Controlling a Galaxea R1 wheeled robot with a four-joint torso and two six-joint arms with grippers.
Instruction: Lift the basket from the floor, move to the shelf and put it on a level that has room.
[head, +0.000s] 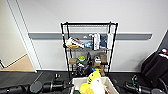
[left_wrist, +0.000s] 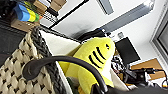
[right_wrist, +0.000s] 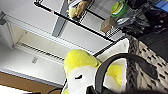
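White wall with a grey rail backs the scene, and dark carpeted floor (head: 22, 77) runs to its foot. Against it stands the shelf (head: 88, 47), a black wire rack whose lower tiers are crowded with boxes, books and bottles; its top level (head: 88, 24) appears bare, so it is judged the tier with room. Basket (head: 93, 85) sits low in the head view directly before the rack, flanked by the left arm (head: 37, 87) and right arm (head: 142, 88), one at each end, consistent with a two-sided carry by the loop handles (left_wrist: 62, 62). Whether it is off the floor cannot be confirmed. A yellow plush shark (left_wrist: 93, 60) rides inside. Both sets of jaws are closed on the handles. No legible writing or labels.
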